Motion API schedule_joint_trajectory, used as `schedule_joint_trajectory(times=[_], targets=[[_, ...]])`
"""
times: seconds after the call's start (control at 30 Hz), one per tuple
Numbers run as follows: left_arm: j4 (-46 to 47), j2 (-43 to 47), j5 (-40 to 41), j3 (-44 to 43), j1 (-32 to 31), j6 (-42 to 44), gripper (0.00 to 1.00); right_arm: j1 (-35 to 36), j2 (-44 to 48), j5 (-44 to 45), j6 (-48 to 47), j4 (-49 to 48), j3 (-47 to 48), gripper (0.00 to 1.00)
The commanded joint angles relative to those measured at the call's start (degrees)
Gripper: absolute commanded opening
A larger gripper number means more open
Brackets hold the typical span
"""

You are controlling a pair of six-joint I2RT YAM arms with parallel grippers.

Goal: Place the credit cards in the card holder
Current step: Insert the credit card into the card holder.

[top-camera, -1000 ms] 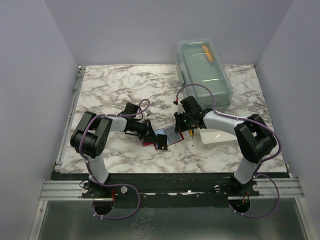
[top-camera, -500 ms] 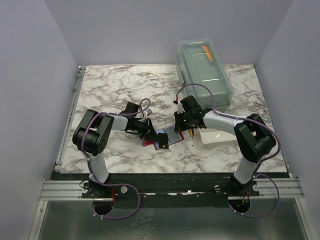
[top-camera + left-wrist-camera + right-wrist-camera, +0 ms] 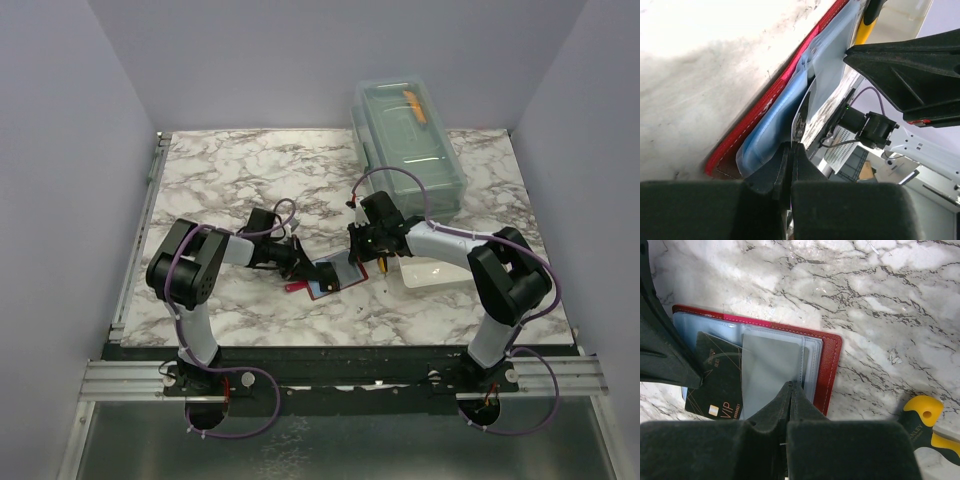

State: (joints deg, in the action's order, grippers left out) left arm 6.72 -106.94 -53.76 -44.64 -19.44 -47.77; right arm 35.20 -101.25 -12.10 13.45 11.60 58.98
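Note:
The red card holder (image 3: 330,285) lies open on the marble table, its clear sleeves (image 3: 775,365) facing up. My left gripper (image 3: 312,272) is shut on a black VIP credit card (image 3: 715,382) at the holder's left side. The card lies partly under a translucent sleeve. In the left wrist view the gripper (image 3: 791,146) pinches the card edge-on (image 3: 800,117) beside the red holder (image 3: 760,107). My right gripper (image 3: 792,386) is shut on the edge of a clear sleeve, at the holder's right side (image 3: 357,258).
A clear plastic box (image 3: 405,140) stands at the back right. A white tray (image 3: 440,272) lies under my right arm. A yellow and black tool (image 3: 925,425) lies just right of the holder. The two grippers are very close together over the holder.
My left gripper has moved a little forward with the black card, further over the open holder. My right gripper has stayed in place.

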Motion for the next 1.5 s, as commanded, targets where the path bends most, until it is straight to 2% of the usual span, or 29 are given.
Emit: schedule_joint_trajectory(times=[0.0,0.6,0.83,1.1,1.3,1.47], targets=[[5.9,0.8,6.4,2.3,0.5,-4.5,0.0,0.3,-2.4,1.4,-1.1,1.1,-0.6,0.0],[13.3,3.9,11.3,7.4,-0.9,-11.4,0.0,0.3,-2.8,0.8,-0.2,1.1,-0.4,0.0],[20.0,6.9,18.8,12.5,-3.4,-16.4,0.0,0.3,-1.1,0.3,3.1,2.4,-0.3,0.0],[22.3,7.0,23.3,13.0,-6.6,-17.3,0.0,0.3,1.9,2.5,2.7,7.1,2.5,0.15],[22.4,5.1,23.7,12.7,-7.3,-16.0,0.0,0.0,2.8,4.1,1.9,10.6,4.7,0.22],[22.4,4.5,23.3,12.7,-7.4,-15.6,0.0,0.0,2.9,10.1,0.3,12.3,4.9,0.23]])
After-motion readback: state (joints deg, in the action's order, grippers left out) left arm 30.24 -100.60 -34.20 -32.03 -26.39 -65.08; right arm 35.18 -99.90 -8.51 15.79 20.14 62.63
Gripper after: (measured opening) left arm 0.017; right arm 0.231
